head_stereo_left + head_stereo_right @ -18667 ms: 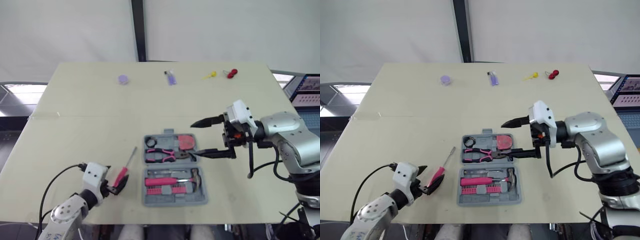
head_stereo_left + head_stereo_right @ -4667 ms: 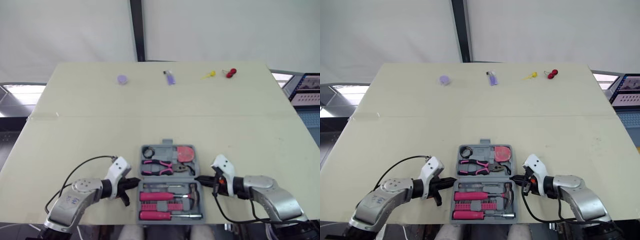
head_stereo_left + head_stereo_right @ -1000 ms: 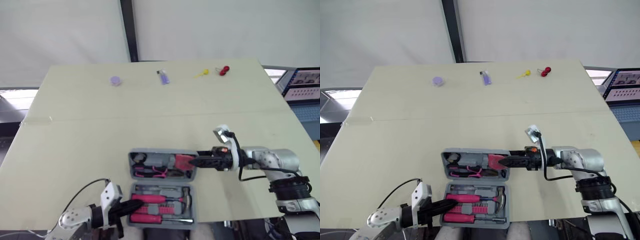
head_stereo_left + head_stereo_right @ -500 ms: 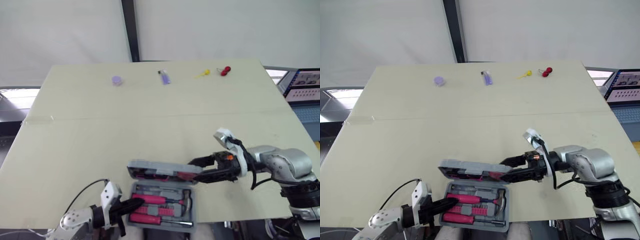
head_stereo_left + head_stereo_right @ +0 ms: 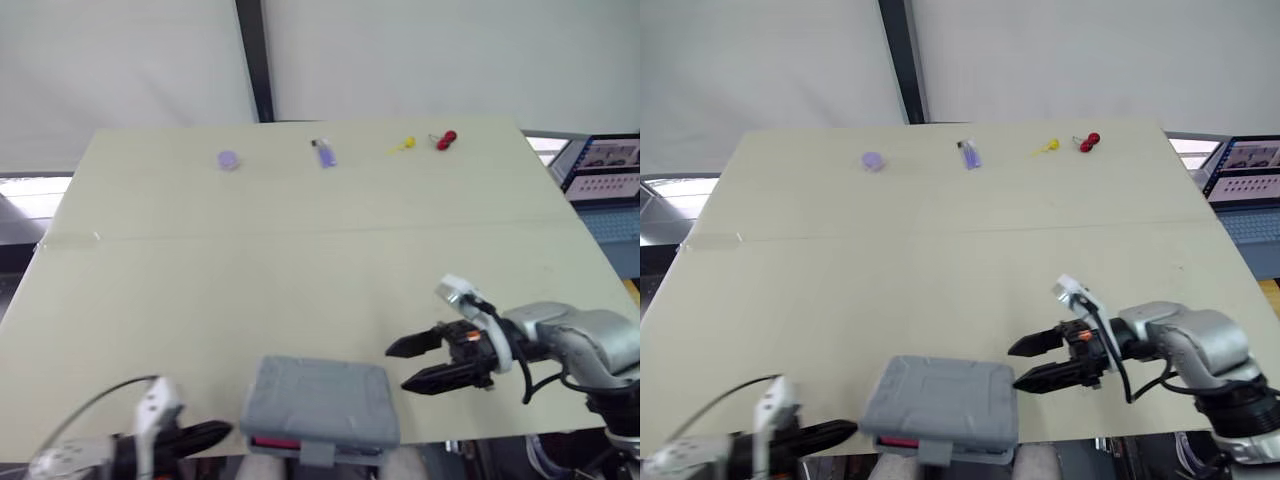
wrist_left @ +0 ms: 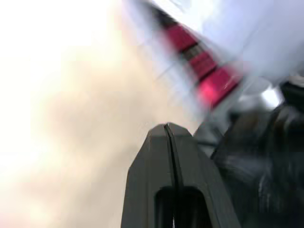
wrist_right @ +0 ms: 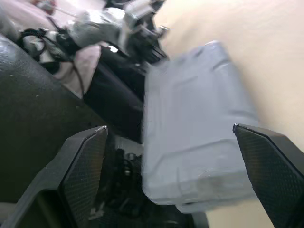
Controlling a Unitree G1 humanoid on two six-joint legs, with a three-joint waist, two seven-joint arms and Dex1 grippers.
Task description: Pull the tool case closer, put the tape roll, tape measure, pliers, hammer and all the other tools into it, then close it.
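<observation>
Step in hand: closing, last of the task.

- Case (image 5: 318, 400) lies at the near edge of the bench (image 5: 250, 270), lid down. A pink strip (image 5: 275, 441) shows under the front lip, so it is probably not latched.
- Left hand (image 5: 222, 431): clenched, holding nothing, just beside the case's near-left corner.
- Right hand (image 5: 396, 368): spread wide, empty, just right of the case, apart from it.
- Next: draw both hands back from the case, out to the sides.
- Far edge: purple disc (image 5: 229, 159) and other small bits, well apart.
</observation>
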